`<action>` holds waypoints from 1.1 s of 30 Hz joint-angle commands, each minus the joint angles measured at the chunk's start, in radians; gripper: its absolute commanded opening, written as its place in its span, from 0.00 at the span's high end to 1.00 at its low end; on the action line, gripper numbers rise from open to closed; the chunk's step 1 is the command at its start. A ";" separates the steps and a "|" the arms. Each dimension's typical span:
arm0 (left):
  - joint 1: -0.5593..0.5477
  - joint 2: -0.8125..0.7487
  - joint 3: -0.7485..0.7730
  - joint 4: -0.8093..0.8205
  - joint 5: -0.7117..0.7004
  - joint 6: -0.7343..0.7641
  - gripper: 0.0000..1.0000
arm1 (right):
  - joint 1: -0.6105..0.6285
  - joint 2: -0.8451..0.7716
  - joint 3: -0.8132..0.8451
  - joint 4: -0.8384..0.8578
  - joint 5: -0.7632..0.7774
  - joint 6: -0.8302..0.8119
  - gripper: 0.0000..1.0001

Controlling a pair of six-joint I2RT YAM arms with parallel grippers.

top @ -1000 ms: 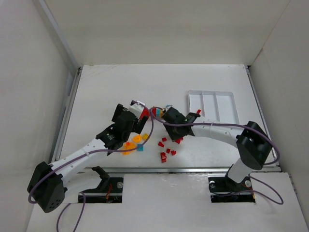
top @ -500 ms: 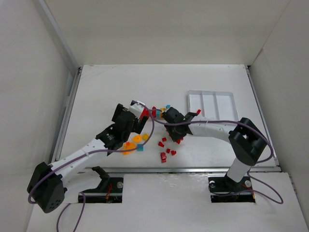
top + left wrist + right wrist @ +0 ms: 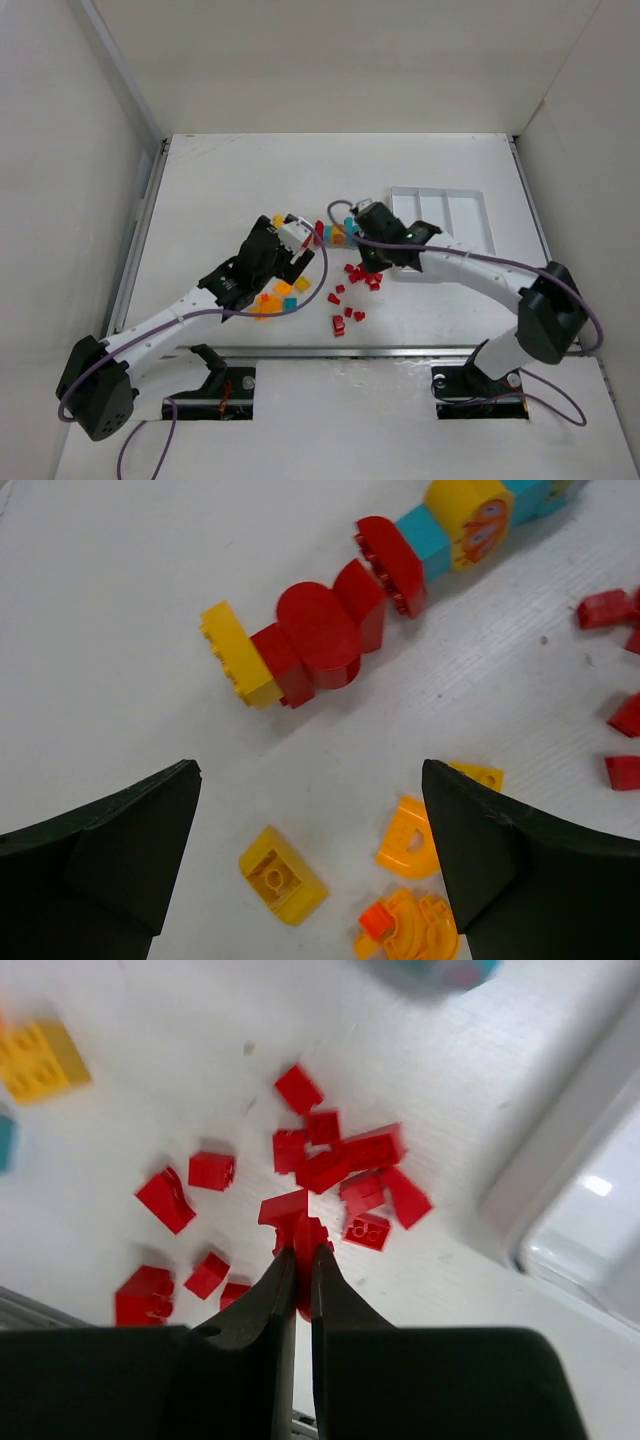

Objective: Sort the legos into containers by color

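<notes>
My right gripper point(image 3: 303, 1252) is shut on a small red lego point(image 3: 306, 1228) and holds it just above a heap of loose red legos point(image 3: 340, 1165). In the top view it point(image 3: 372, 266) is left of the white three-compartment tray point(image 3: 441, 195), whose edge shows in the right wrist view point(image 3: 560, 1150). My left gripper point(image 3: 310, 775) is open and empty over a yellow brick point(image 3: 283, 873) and orange curved pieces point(image 3: 410, 840). A joined row of yellow, red and cyan bricks point(image 3: 320, 635) lies beyond it and also shows in the top view point(image 3: 335, 234).
More red legos point(image 3: 345, 316) lie near the table's front edge. Orange and cyan pieces point(image 3: 272, 300) sit under the left arm. White walls close in both sides. A yellow brick point(image 3: 40, 1055) lies at the far left of the right wrist view.
My right gripper has risen and turned a little, uncovering the joined row. My left gripper has moved a little to the right.
</notes>
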State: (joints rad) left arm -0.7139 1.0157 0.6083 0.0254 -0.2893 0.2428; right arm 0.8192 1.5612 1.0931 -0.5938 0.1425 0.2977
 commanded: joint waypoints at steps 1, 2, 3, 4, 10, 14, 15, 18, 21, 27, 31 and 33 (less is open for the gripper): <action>-0.007 -0.026 -0.008 -0.001 0.223 0.145 0.10 | -0.118 -0.124 0.097 0.002 0.060 0.061 1.00; -0.007 -0.026 0.001 -0.011 0.290 0.198 0.10 | -0.149 -0.133 0.123 -0.024 0.080 0.075 1.00; -0.007 -0.011 0.014 -0.043 0.425 0.257 0.10 | -0.181 -0.133 0.134 -0.034 0.100 0.104 1.00; -0.007 -0.002 0.024 -0.065 0.488 0.382 0.10 | -0.214 -0.133 0.145 -0.034 0.124 0.119 1.00; -0.027 0.161 0.119 -0.264 0.806 0.806 0.10 | -0.446 0.032 0.217 -0.047 0.158 0.117 1.00; -0.052 0.331 0.226 -0.332 0.816 0.881 0.15 | -0.482 0.121 0.249 -0.035 0.157 0.083 1.00; -0.052 0.362 0.246 -0.344 0.816 0.891 0.16 | -0.491 0.134 0.258 -0.020 0.141 0.074 1.00; -0.061 0.419 0.275 -0.364 0.837 0.947 0.19 | -0.491 0.177 0.268 0.005 0.121 0.054 0.92; -0.071 0.428 0.266 -0.375 0.837 1.047 0.20 | -0.502 0.191 0.278 0.014 0.112 0.044 0.62; -0.091 0.478 0.277 -0.386 0.837 1.098 0.20 | -0.502 0.129 0.278 0.005 0.066 0.026 0.34; -0.102 0.527 0.297 -0.395 0.837 1.152 0.28 | -0.493 0.047 0.240 0.005 0.055 0.026 0.33; -0.114 0.564 0.330 -0.406 0.837 1.152 0.35 | -0.483 0.010 0.225 0.005 0.055 0.017 0.33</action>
State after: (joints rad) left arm -0.8124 1.5497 0.8772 -0.3374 0.5121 1.3380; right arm 0.3229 1.6611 1.3254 -0.6140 0.2092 0.3313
